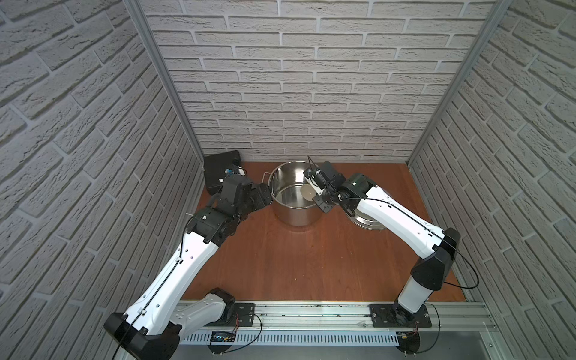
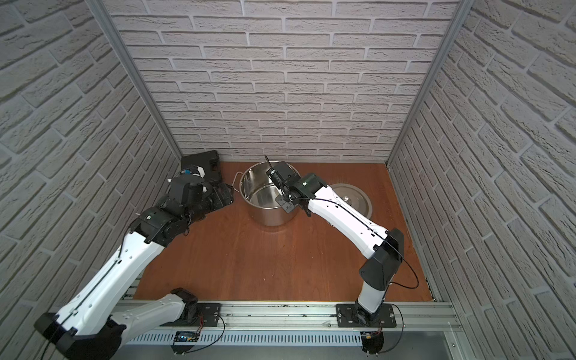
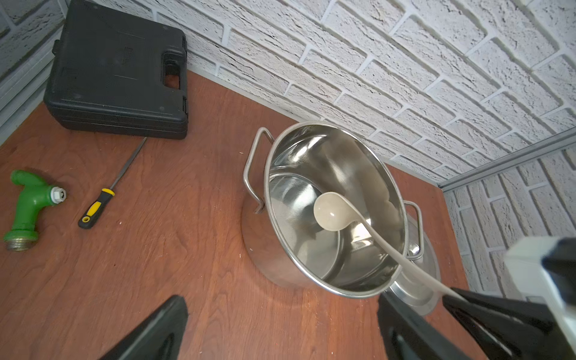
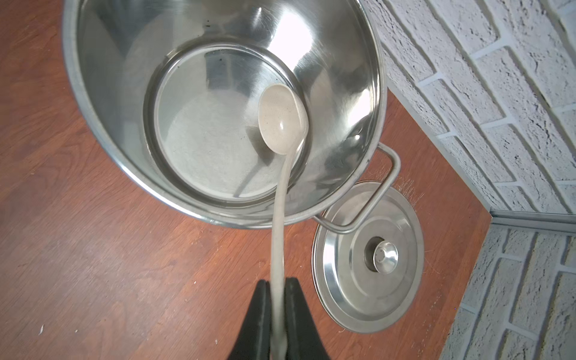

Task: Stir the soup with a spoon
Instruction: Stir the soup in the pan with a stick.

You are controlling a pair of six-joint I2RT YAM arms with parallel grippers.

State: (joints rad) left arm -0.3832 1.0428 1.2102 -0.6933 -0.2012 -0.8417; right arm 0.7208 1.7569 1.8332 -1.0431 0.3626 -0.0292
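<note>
We see the right gripper (image 4: 277, 282) clenched on the slim handle of the cream-beige plastic ladle (image 4: 282, 120), its two black fingers pinching the handle near its upper end. The ladle's deep round bowl hangs inside the large shiny stainless-steel stockpot (image 4: 103, 78). It sits low down, close to the inner wall on the side facing the flat round steel lid (image 4: 349, 280). We cannot tell whether it touches the pot's floor. The handle slants up and out over the rim.

The lid lies knob-up on the reddish-brown wooden table (image 1: 296, 265), just beside the pot.

The left gripper (image 3: 280, 299) stands released near the pot's other side, fingers spread wide and holding nothing. Towards the wall corner on that side lie a black plastic carry case (image 3: 115, 71), a slim tool with a yellow-and-black handle (image 3: 96, 208) and a green tap fitting (image 3: 29, 202), all apart from the pot.
</note>
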